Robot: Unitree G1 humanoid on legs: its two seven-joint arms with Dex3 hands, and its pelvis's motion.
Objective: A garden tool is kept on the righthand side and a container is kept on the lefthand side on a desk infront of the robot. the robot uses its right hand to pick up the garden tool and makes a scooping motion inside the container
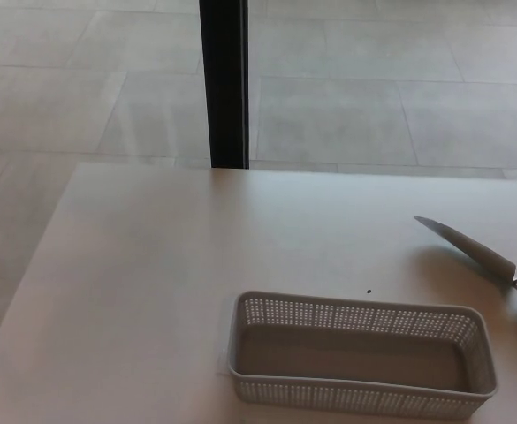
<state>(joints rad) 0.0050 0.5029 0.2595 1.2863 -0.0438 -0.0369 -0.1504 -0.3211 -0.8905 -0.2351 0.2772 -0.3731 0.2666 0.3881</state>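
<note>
The garden tool lay at the table's right edge, its narrow metal blade pointing toward the far left and its dark handle cut off by the picture's right border. The perforated grey container sat near the table's front edge, right of centre, with nothing visible inside. Tool and container were apart. Neither hand of the robot showed, so the state of their fingers could not be told.
</note>
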